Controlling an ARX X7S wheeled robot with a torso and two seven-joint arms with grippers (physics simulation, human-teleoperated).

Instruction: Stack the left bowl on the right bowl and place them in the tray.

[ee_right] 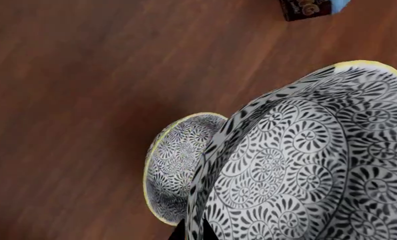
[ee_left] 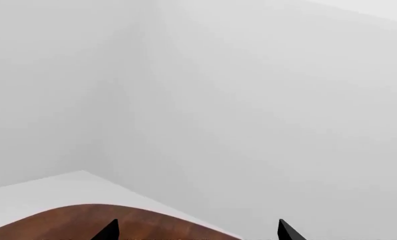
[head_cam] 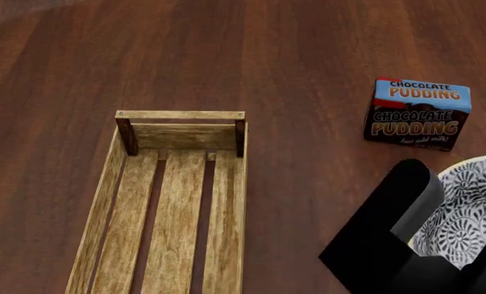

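tray: long light-wood crate, three slats in the bottom with gaps between, low plank sides, darker corner posts at the far end; lies on the table left of centre in the head view, nothing in it, near end runs out of frame
table: dark reddish-brown wood grain, smooth; the left wrist view catches only its rounded edge against pale wall and floor
held bowl: white with black spiral/fan pattern, thin yellow rim, round, tilted steeply; fills most of the right wrist view; in the head view only a part of it shows at the right edge behind the black arm
second bowl: same pattern and yellow rim, lower than the held bowl and partly covered by it, looks to rest on the table; seen only in the right wrist view
right gripper: black fingers closed over the rim of the held bowl, one each side of the wall; in the head view the black arm body hides the grip
left gripper: only two black fingertips show, spread well apart, nothing between them, pointing past the table edge at the wall; not in the head view
pudding box: small cardboard box, blue top, dark front, "CHOCOLATE PUDDING" print; stands on the table beyond the right arm, well apart from the tray; a corner shows at the edge of the right wrist view
obstruction: right arm blocks the head camera's sight of both bowls' contact area; both bowls well right of the tray
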